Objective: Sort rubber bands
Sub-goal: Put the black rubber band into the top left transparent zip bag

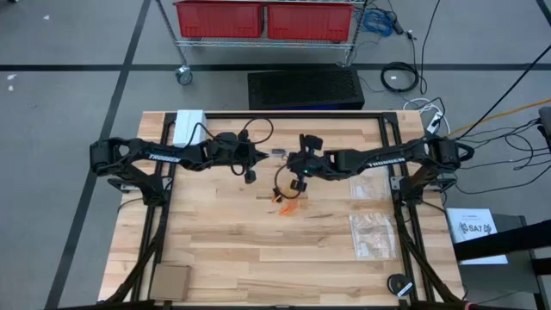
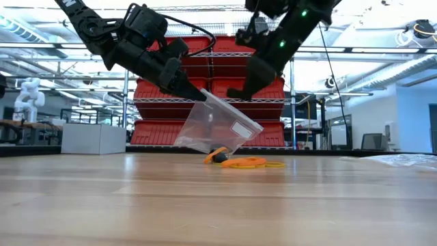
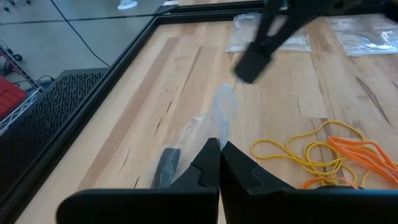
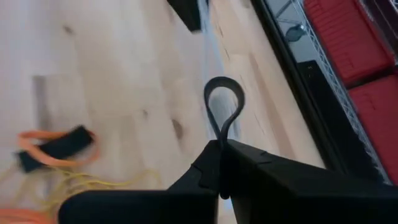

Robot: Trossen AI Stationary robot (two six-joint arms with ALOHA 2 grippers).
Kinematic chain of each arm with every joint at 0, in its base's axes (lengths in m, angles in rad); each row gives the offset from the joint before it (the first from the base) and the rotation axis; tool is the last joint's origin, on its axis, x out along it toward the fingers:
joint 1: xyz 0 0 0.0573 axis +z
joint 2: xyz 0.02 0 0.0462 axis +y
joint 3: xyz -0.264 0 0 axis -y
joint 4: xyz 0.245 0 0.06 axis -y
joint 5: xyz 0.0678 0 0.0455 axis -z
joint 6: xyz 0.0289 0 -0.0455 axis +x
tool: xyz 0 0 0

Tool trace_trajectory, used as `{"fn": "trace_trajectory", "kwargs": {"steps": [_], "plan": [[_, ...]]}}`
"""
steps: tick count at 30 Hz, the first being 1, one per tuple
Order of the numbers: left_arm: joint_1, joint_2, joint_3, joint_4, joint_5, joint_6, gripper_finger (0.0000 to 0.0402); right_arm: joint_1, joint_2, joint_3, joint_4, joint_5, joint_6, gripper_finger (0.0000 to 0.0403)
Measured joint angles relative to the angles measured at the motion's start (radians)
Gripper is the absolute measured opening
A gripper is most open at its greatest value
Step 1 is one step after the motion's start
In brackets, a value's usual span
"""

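wood table [image 1: 215, 250] w/ black frame rails round the work area, open bare boards on the near half, both arms meeting over the far-middle. left gripper [image 2: 193, 91] is clenched on the top edge of a clear zip bag [image 2: 218, 126], which hangs tilted, its lower corner down by the table; can't tell if anything is inside it. right gripper [image 4: 219, 149] is clamped on a black rubber band [image 4: 224, 106], loop sticking out past the fingertips, held up just right of the bag's top in the low view. rest of the rubber bands [image 1: 288, 205] sit in a small pile on the boards just near of the grippers, mid table: orange ones [image 3: 360, 155], thin yellow-tan ones [image 3: 292, 149], and a black one [image 4: 56, 146] lying with an orange loop. two more clear bags [image 1: 372, 234] lie flat at the right side, inside the right rail, well apart from the pile. white box [image 1: 189, 120] at far-left edge, small brown card [image 1: 170, 281] at near-left corner. red bins [image 1: 263, 19] on a rack beyond the far edge.
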Motion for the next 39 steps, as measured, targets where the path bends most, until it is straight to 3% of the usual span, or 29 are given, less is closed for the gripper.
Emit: {"fn": "trace_trajectory", "kwargs": {"steps": [15, 27, 33, 39], "plan": [[0.000, 0.000, 0.000, 0.001, 0.022, 0.000, 0.0000, -0.052, 0.116, 0.093, 0.012, -0.014, -0.097, 0.0000], [0.000, 0.000, 0.000, 0.001, 0.027, 0.000, 0.0000, -0.123, 0.139, 0.122, 0.008, -0.232, -0.085, 0.0002], [0.000, 0.000, 0.000, 0.009, 0.050, 0.000, 0.0000, -0.136, 0.153, 0.122, 0.008, -0.275, -0.062, 0.0029], [0.000, 0.000, 0.000, 0.010, 0.051, 0.000, 0.0000, -0.120, 0.155, 0.178, -0.082, -0.273, -0.036, 0.0096]]}}
